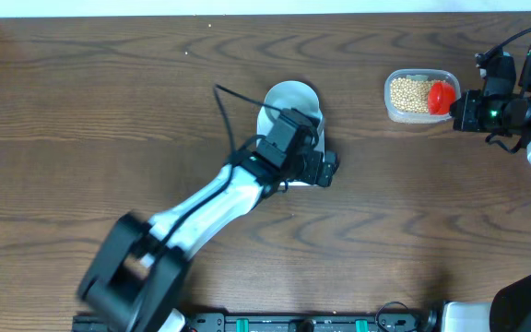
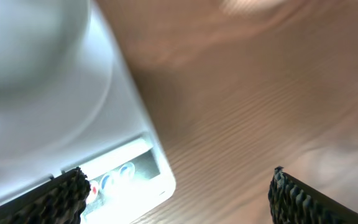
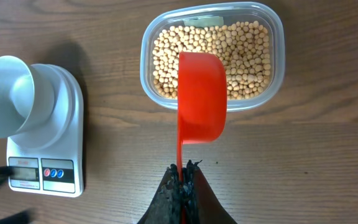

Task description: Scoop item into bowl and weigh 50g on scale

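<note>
Currently the beans [image 3: 247, 56] are all in the clear tub [image 3: 277, 68] at the far right of the table [image 3: 328, 155]; I see none in the bowl [image 3: 8, 93]. The red scoop [image 3: 201, 93] hangs over the tub's near edge with no beans showing in it. The right gripper [image 3: 182, 177] is clamped tight on the thin scoop handle.

The bowl stands on the scale [image 3: 67, 124], well apart from the tub. The left gripper [image 2: 179, 190] is spread wide and holds nothing. It hovers just beside the scale's front corner, near the buttons.

Risks as I judge them:
- A narrow handle in a pinch grip could let a loaded scoop twist and tip early.
- The carry from tub to bowl is long, so beans may roll off onto the wood.
- The bowl is small, so a fast pour could bounce beans out or overshoot the target weight.
- From overhead the left arm lies across the scale. A touch there would falsify the reading or shove the bowl, and the arm may block the pour path.
- I cannot read the display from here.
</note>
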Available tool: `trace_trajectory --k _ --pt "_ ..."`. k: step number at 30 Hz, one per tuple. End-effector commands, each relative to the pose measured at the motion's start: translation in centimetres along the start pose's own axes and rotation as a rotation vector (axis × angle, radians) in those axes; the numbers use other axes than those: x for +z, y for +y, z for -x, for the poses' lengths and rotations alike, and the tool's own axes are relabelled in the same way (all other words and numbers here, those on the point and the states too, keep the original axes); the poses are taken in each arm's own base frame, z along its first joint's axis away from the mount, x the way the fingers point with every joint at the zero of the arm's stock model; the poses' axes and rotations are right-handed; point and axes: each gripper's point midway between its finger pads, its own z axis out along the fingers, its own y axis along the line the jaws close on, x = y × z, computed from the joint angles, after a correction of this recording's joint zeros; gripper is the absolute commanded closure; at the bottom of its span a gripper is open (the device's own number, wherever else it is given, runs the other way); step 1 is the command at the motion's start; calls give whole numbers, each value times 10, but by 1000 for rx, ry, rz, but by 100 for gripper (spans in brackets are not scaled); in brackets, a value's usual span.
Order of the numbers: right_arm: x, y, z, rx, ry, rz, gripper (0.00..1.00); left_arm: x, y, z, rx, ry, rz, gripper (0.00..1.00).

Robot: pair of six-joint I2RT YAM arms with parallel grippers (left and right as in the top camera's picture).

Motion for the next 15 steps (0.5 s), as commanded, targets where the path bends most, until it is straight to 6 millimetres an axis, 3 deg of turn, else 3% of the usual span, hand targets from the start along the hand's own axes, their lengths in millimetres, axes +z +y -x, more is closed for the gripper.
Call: trace_trajectory --k 1,3,7,15 --pt "-3 2 6 -16 -20 13 99 -44 -18 36 66 -137 -20 6" --pt "-3 1 7 -17 -23 13 99 -51 -19 38 67 -146 -16 6" --pt "-3 1 7 -17 -24 13 99 -45 -10 25 53 -95 20 6" --pt "-3 1 7 -18 -25 12 99 -5 5 -9 47 39 54 6"
